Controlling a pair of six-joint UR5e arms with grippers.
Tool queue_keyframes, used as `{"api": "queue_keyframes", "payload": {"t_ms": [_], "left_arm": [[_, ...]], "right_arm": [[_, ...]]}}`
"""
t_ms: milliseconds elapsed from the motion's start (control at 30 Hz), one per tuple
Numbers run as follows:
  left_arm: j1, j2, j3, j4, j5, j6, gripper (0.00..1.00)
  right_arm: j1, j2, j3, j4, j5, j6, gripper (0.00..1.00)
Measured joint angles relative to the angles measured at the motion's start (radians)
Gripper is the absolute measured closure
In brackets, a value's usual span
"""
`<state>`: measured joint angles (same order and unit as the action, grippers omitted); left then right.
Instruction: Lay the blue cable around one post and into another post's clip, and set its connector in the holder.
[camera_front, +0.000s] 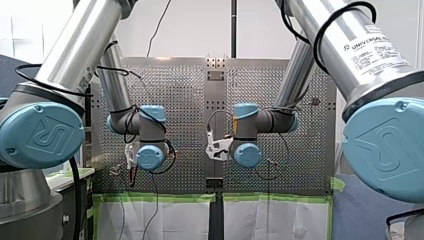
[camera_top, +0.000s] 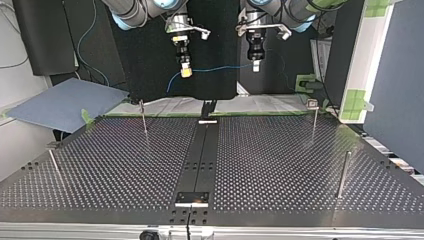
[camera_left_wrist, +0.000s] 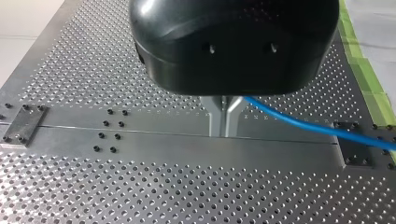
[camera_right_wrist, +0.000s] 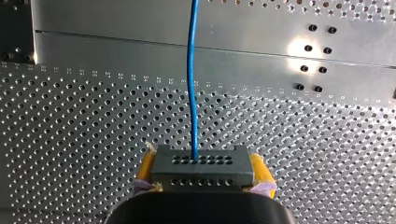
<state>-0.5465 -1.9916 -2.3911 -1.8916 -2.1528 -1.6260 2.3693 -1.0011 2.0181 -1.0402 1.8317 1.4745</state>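
Observation:
In the right wrist view my right gripper (camera_right_wrist: 203, 171) has its yellow pads (camera_right_wrist: 147, 169) shut on a dark grey connector (camera_right_wrist: 201, 161). The blue cable (camera_right_wrist: 192, 84) leaves it straight ahead over the perforated table. In the left wrist view my left gripper's metal fingers (camera_left_wrist: 217, 116) are pressed together, and the blue cable (camera_left_wrist: 303, 123) comes out beside them. In the top view both grippers hang high behind the table: my right gripper (camera_top: 186, 70) at the left, my left gripper (camera_top: 256, 64) at the right. The cable (camera_top: 220, 68) spans between them.
Thin posts stand on the table (camera_top: 280, 165): one at the back left (camera_top: 144, 117), one at the back right (camera_top: 314, 120), one at the right (camera_top: 342, 175), one at the left (camera_top: 54, 165). A dark strip (camera_top: 202, 155) runs down the middle to a small plate (camera_top: 192, 198).

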Motion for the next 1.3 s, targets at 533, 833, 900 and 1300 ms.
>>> {"api": "queue_keyframes", "payload": {"t_ms": [533, 833, 900, 1300], "left_arm": [[0.0, 0.0, 0.0, 0.0, 0.0, 0.0, 0.95], [0.0, 0.0, 0.0, 0.0, 0.0, 0.0, 1.0], [0.003, -0.008, -0.001, 0.007, 0.0, 0.0, 1.0], [0.008, -0.072, -0.002, 0.026, 0.0, 0.0, 1.0]], "right_arm": [[0.0, 0.0, 0.0, 0.0, 0.0, 0.0, 1.0], [0.0, 0.0, 0.0, 0.0, 0.0, 0.0, 1.0], [0.0, 0.003, 0.002, 0.0, 0.0, 0.0, 1.0], [0.0, 0.018, 0.011, 0.001, 0.0, 0.0, 1.0]]}}
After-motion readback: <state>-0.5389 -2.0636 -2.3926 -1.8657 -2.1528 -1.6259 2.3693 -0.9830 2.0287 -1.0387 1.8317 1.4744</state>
